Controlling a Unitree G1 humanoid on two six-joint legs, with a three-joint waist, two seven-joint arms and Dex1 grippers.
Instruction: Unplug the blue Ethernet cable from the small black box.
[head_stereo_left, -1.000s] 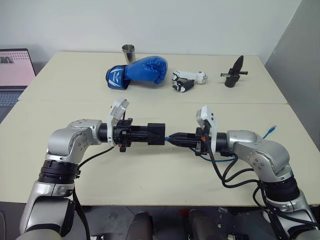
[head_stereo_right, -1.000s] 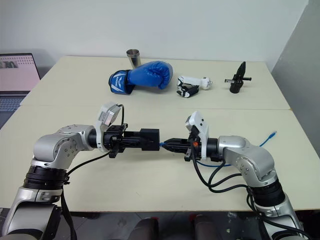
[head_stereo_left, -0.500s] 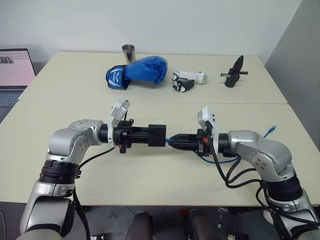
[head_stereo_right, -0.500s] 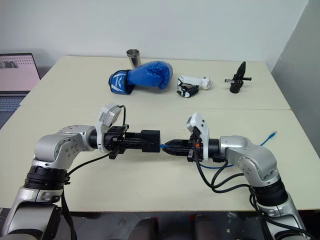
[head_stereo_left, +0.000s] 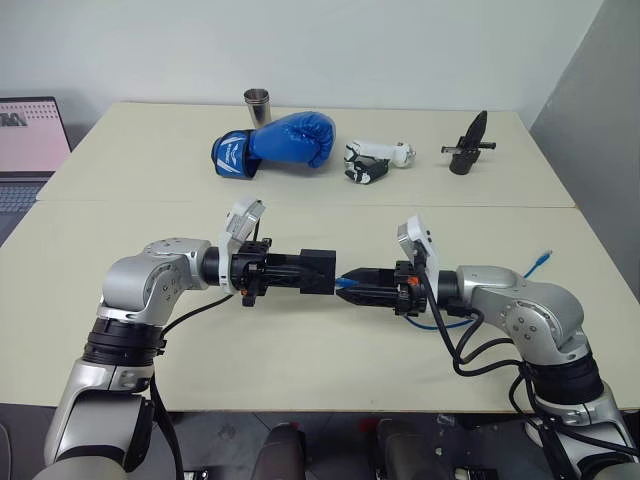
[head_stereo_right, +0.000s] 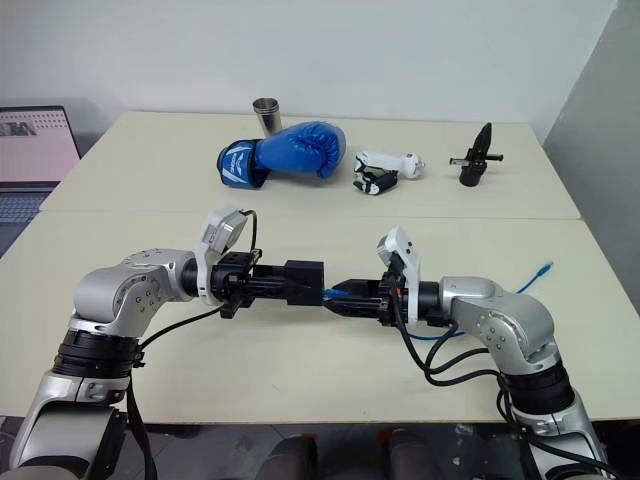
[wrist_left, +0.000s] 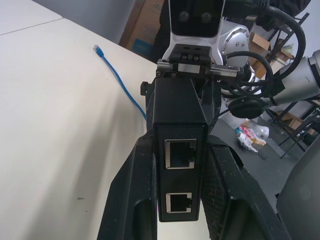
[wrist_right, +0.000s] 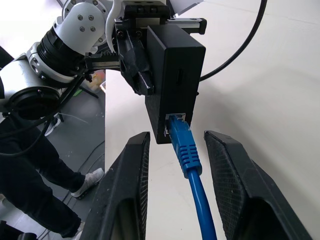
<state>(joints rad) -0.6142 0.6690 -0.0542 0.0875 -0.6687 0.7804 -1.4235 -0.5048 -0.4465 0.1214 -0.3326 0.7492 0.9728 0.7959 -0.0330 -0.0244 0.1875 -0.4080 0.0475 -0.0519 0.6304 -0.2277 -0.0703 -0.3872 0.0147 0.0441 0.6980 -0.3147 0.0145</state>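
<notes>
surface (head_stereo_left: 300, 370): the pale top spans the whole frame; my two arms meet above its lower middle, so the work is done in the air
boxing glove (head_stereo_left: 285, 140): blue, lying at upper centre, well apart from the job; a metal cup (head_stereo_left: 257, 105) stands behind it
left fingers (head_stereo_left: 292, 270): clenched on the small black box, gripping its two flat sides so the ported edges stay free, one facing my other arm
right fingers (wrist_right: 175, 200): released, standing apart on either side of the cord without pinching it; I judge they are placed to take a new hold nearer the plug
small black box (head_stereo_left: 317, 270): held level at frame centre, clear of the surface, braced so a pull has something to work against
blue Ethernet cable (wrist_right: 189, 165): its plug is still seated in the box's port, so the unplugging is not yet done; the cord runs back along my right arm and its free end (head_stereo_left: 541, 261) lies on the surface at the right edge
</notes>
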